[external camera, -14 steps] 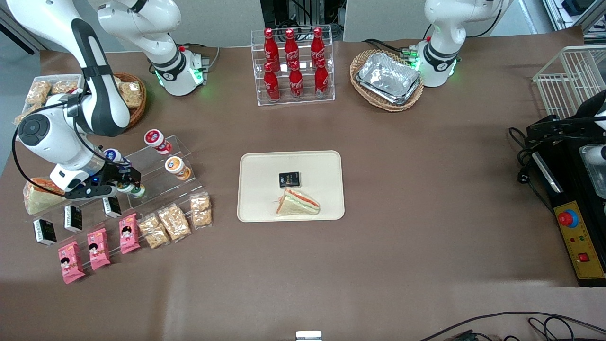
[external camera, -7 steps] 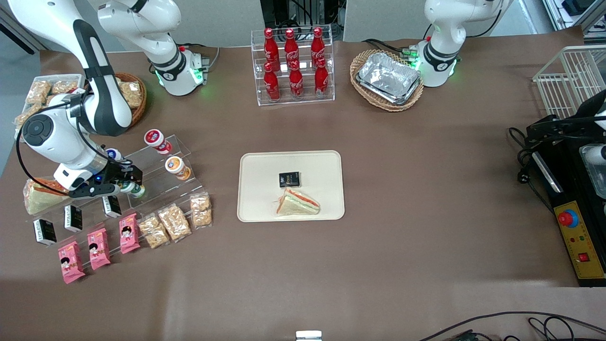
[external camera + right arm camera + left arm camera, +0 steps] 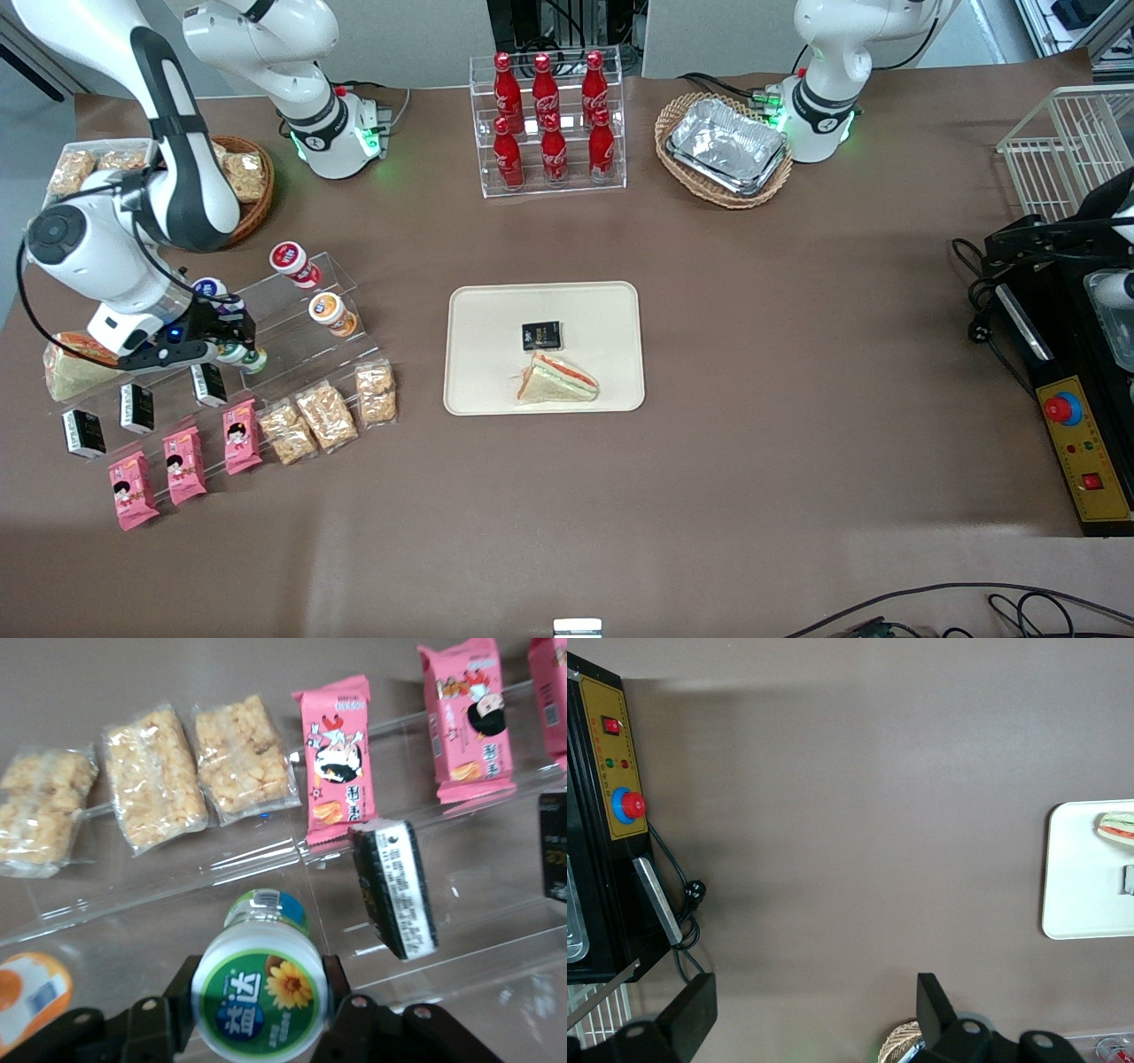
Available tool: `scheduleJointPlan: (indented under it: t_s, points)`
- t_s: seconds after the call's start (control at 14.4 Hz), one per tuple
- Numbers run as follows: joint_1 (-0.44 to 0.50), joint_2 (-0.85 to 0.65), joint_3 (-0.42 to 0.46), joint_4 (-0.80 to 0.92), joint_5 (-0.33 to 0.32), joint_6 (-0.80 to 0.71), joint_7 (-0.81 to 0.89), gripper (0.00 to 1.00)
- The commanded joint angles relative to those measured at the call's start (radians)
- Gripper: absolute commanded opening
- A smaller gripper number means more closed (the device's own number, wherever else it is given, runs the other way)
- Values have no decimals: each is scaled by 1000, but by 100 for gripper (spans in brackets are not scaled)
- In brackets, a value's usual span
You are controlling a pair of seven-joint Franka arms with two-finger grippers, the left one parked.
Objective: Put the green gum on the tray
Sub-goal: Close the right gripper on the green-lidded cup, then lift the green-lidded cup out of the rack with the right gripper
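Green gum (image 3: 260,995): a small white canister with a green label and a green-and-white lid, lying on its side among the clear acrylic steps (image 3: 292,332) at the working arm's end of the surface; in the wrist view its lid faces the camera.
Hand (image 3: 232,347): down at the steps with its two black fingers (image 3: 182,988) pressed against either side of the green gum, so it appears to be pinching the canister.
Progress: the grasp looks made, but the canister is not yet clear of the steps, so the lift, the carry and the release are all left to do.
Nearest items: pink snack packets (image 3: 184,464), pale cereal bars (image 3: 326,415) and small black boxes (image 3: 137,408) lie in rows closer to the front camera than the green gum.
Tray (image 3: 478,390): a large cream rectangle near the middle of the surface (image 3: 797,354), well apart from the hand, with no gum on it.
On the tray: a triangular sandwich (image 3: 556,381) and a small black packet (image 3: 541,336); bare tray remains around them for the canister.
Other canisters: an orange-lidded one (image 3: 331,314) and a red-lidded one (image 3: 291,262) sit higher on the steps, untouched.
Farthest: a rack of red bottles (image 3: 549,120) and a basket of foil trays (image 3: 726,149).
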Motion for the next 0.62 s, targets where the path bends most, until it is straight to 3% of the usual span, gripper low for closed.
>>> scheduleJointPlan:
  t_s: [0.0,0.28,0.56]
  points:
    - [-4,-40,0,184,4,-289,-21,26]
    - [6,-54,11,385,16,-594,-15,26]
    - [29,-119,74,387,62,-671,82,26]
